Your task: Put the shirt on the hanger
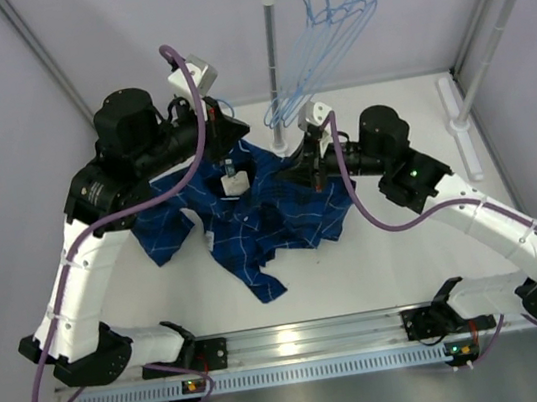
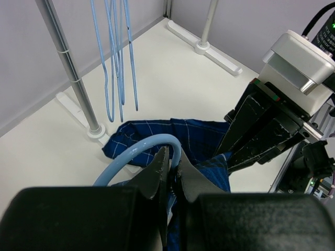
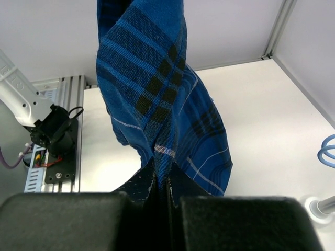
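The dark blue plaid shirt [image 1: 271, 216] lies crumpled on the white table between the two arms, its white neck label [image 1: 236, 180] facing up. My left gripper [image 1: 230, 161] is over the collar, shut on the curved pale-blue wire of a hanger [image 2: 137, 150]. The shirt [image 2: 172, 133] lies just beyond its fingertips [image 2: 163, 157]. My right gripper [image 1: 306, 167] is at the shirt's right shoulder. In the right wrist view it [image 3: 162, 180] is shut on a fold of shirt [image 3: 157, 78] and holds it lifted.
Several more pale-blue hangers [image 1: 321, 46] hang on a white rack rail at the back right. The rack's post [image 1: 274, 59] and foot [image 2: 97, 133] stand just behind the shirt. The right arm's wrist [image 2: 272, 120] is close to my left gripper.
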Controlling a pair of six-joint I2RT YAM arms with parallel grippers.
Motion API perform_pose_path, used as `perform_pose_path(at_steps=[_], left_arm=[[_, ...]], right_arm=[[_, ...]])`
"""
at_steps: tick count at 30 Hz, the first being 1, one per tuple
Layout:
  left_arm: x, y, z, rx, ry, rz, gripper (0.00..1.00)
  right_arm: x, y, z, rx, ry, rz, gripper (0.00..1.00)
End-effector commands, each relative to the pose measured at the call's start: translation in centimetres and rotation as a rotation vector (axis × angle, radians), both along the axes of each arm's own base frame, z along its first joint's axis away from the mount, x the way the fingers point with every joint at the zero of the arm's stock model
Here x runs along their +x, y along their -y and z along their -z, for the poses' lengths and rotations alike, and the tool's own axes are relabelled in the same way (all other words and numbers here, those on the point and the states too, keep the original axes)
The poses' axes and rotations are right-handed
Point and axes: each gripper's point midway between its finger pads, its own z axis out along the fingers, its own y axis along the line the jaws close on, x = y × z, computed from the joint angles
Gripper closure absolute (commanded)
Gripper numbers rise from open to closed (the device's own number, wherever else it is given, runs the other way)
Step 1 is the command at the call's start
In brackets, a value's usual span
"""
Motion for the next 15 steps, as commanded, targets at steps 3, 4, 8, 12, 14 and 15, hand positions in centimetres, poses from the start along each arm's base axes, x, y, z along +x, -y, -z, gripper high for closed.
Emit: perform_pose_path(at_steps=[3, 4, 8, 12, 14, 15], left_arm=[[-1.1, 0.0, -3.3, -0.077, 0.098, 0.033, 1.0], [-1.1, 0.0, -3.2, -0.076, 0.097, 0.031, 1.0], [-1.4, 0.1, -3.1, -0.073, 0.1, 0.053, 1.0], [-1.8, 0.1, -2.8, -0.068, 0.101, 0.068, 1.0], [-1.9, -0.1, -2.8, -0.066, 0.108, 0.061, 1.0], [-1.7, -0.3, -2.9, -0.065, 0.113, 0.045, 1.0]], right_arm=[[-1.8, 1.2, -2.7, 0.044, 0.061, -0.021, 0.95], [-2.2, 1.5, -3.2, 0.057, 0.075, -0.023, 0.91], [-2.6, 2.1, -3.8, 0.068, 0.104, -0.031, 0.68], [-2.5, 2.3, -4.1, 0.073, 0.083, -0.06, 0.6], [-2.4, 2.2, -3.9, 0.071, 0.066, -0.074, 0.6], [-2.1, 2.2, -3.6, 0.067, 0.057, -0.071, 0.62]])
